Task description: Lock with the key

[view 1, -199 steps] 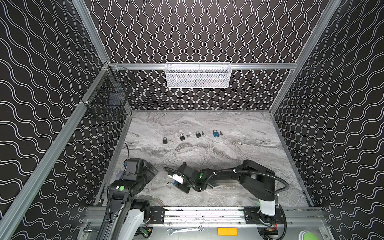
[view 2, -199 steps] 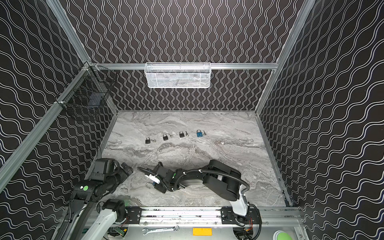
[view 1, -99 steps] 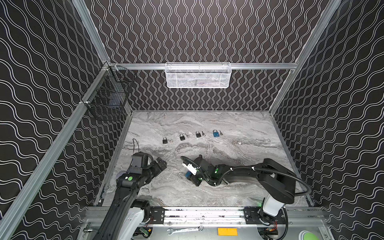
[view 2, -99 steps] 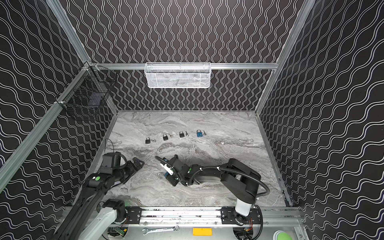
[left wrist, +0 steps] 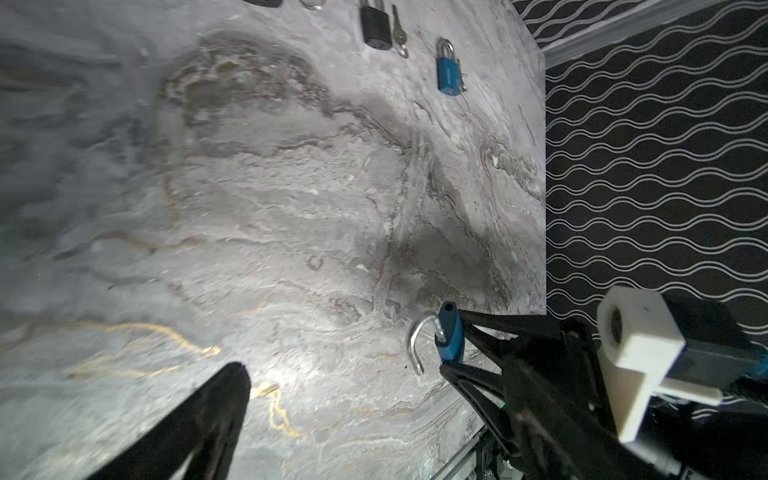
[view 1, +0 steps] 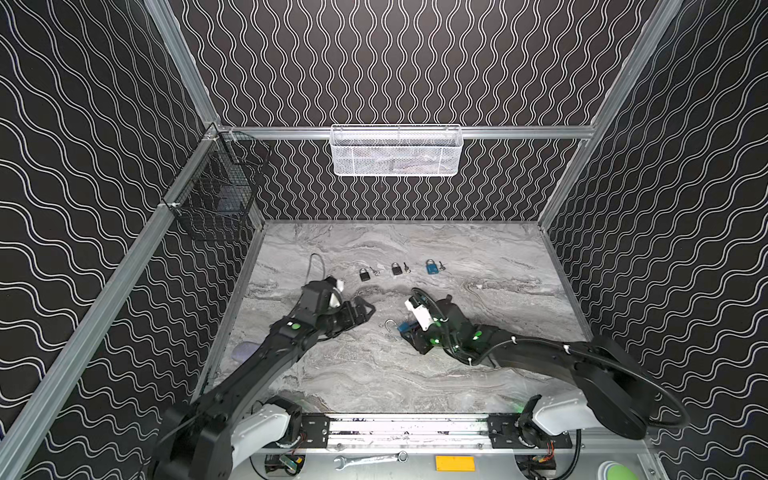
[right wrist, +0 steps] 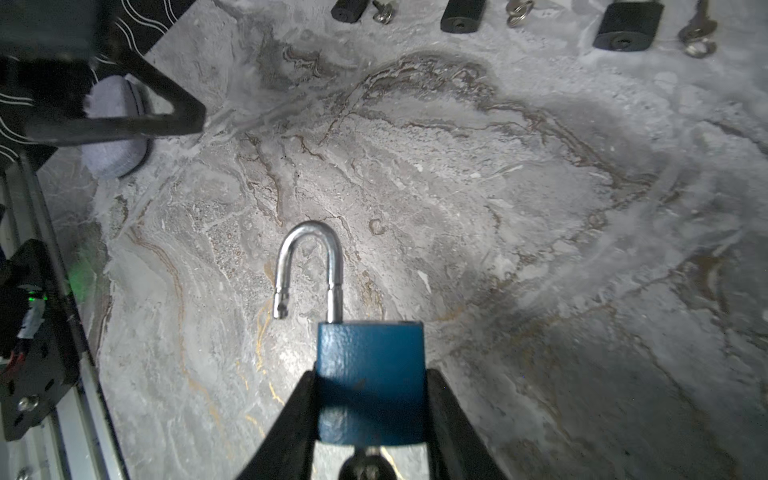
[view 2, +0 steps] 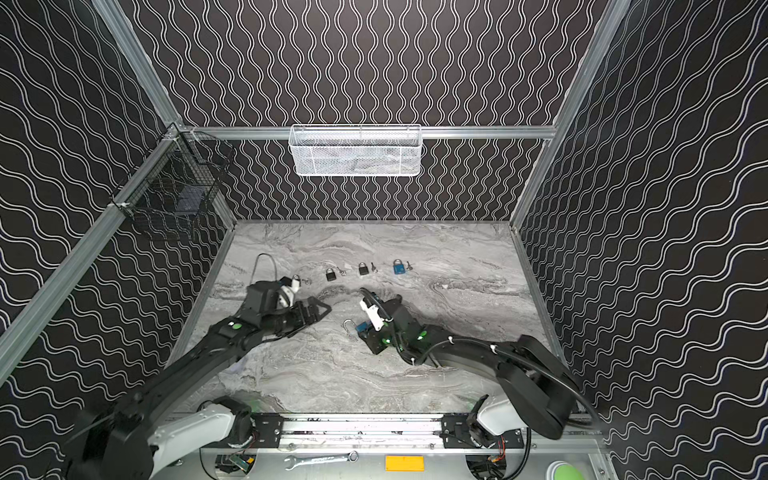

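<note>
While left end effector (view 1: 366,312) gapes, right end effector (right wrist: 370,376) pinches boxy blue padlock (right wrist: 370,353).

You're in a robot lab test cell, aluminium frame (view 1: 519,132), wave-patterned wall panels (view 1: 395,62), marble-print tabletop (view 1: 374,374), white mesh basket (view 1: 397,151) hung at the back, wrench (view 1: 370,460) out front.

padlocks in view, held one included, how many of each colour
black padlocks: 3
blue padlocks: 2
total: 5
</note>
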### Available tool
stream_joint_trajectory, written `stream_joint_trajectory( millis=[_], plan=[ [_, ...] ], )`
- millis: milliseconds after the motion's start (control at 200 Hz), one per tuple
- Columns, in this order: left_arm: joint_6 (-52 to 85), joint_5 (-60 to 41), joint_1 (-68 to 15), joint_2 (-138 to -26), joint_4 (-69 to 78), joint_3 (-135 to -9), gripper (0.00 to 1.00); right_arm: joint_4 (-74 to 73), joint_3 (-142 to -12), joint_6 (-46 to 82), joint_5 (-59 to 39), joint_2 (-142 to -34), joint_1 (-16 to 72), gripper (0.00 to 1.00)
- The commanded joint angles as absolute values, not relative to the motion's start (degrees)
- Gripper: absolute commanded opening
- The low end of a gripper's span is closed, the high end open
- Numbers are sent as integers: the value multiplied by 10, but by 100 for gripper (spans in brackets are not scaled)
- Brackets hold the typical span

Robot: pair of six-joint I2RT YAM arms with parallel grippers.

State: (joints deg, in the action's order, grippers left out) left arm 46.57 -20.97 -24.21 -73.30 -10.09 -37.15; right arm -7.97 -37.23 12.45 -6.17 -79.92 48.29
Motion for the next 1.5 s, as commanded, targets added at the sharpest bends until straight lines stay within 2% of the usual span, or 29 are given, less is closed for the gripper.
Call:
stream_joint_trajectory(
  millis=[0, 340, 606, 926, 1166, 1496],
  plan=[
    [468, -207, -267, -782, -17, -397, 98, -106, -357, 141, -81, -768, 463, 17],
    [464, -233, -323, -914, 42, -477, 90, -101, -313, 156, -122, -705, 390, 17],
    [464, -250, -364, -964, 69, -511, 81, -103, -310, 161, -134, -696, 362, 17],
    [477, -278, -371, -986, 104, -507, 63, -99, -315, 160, -133, -692, 354, 17],
    [486, -284, -372, -986, 124, -506, 45, -99, -320, 162, -143, -698, 352, 17],
    [493, -287, -371, -990, 142, -500, 39, -98, -319, 167, -151, -690, 352, 17]
  ],
)
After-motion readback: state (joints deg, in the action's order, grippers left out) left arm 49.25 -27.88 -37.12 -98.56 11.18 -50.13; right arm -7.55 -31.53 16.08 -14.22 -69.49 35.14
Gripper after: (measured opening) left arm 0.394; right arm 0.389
